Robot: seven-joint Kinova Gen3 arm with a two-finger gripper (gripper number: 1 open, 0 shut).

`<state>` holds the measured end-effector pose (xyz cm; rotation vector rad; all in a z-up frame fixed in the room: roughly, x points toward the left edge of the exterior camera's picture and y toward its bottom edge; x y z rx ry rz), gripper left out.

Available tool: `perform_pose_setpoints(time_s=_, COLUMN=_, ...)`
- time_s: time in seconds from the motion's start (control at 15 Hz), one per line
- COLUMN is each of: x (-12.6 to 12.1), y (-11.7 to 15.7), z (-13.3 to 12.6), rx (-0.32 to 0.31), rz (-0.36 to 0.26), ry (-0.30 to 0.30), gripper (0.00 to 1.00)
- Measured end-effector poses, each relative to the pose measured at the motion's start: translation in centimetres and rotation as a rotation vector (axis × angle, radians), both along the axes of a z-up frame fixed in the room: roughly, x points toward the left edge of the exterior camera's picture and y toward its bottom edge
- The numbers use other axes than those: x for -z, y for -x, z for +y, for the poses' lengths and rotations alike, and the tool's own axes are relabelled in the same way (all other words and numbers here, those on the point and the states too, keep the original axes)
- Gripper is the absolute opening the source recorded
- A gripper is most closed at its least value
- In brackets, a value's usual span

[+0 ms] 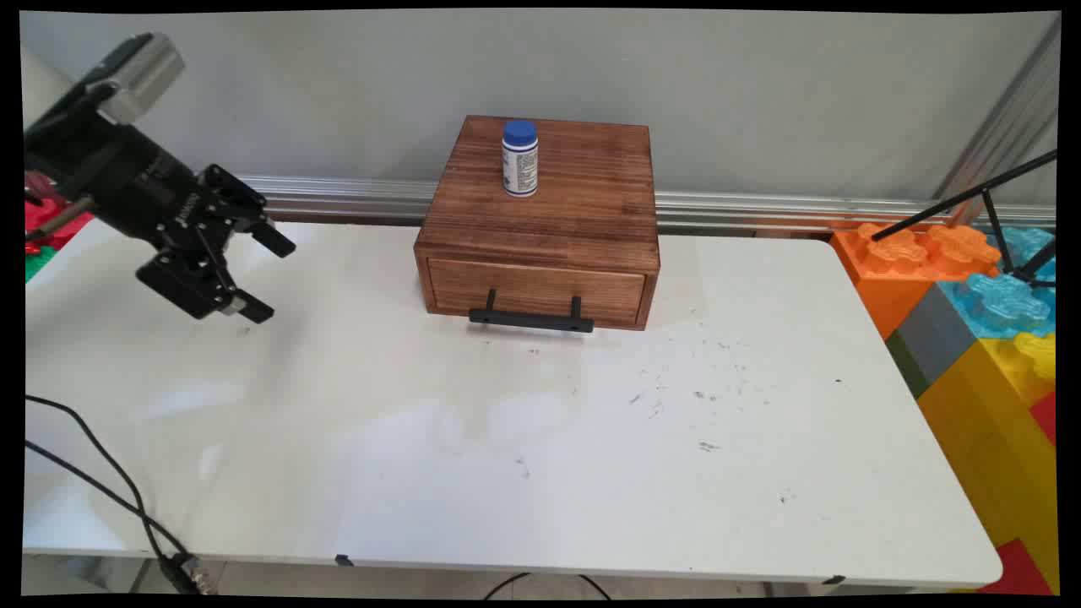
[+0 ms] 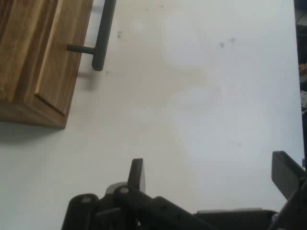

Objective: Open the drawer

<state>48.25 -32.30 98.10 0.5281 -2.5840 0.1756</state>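
Black two-finger gripper (image 1: 268, 277), fingers (image 2: 136, 173) spread wide and grasping nothing, poised above the left part of the white table (image 1: 524, 439) and turned toward the right. Nearest object: a wooden drawer box (image 1: 540, 224) at the table's far middle, well apart from the gripper; its single drawer is closed and carries a black bar handle (image 1: 532, 319) across the front. In the hand view the box corner (image 2: 36, 62) and one end of the handle (image 2: 103, 33) lie at upper left, with bare tabletop between them and the fingers. A white bottle with a blue cap (image 1: 519, 159) stands upright on the box top. Large coloured building blocks (image 1: 971, 295) adjoin the table's right edge; black cables (image 1: 101, 481) trail over its near left corner.
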Motion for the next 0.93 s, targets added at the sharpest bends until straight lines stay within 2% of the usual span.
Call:
perform_pose_setpoints(time_s=0.6, x=1.0, y=8.4, z=-3.7, rx=-0.016, rz=-0.033, ry=0.023, gripper=1.0)
perform_pose_setpoints(time_s=0.93, x=3.3, y=13.7, z=-6.4, rx=-0.009, rz=-0.072, ry=0.045, gripper=1.0)
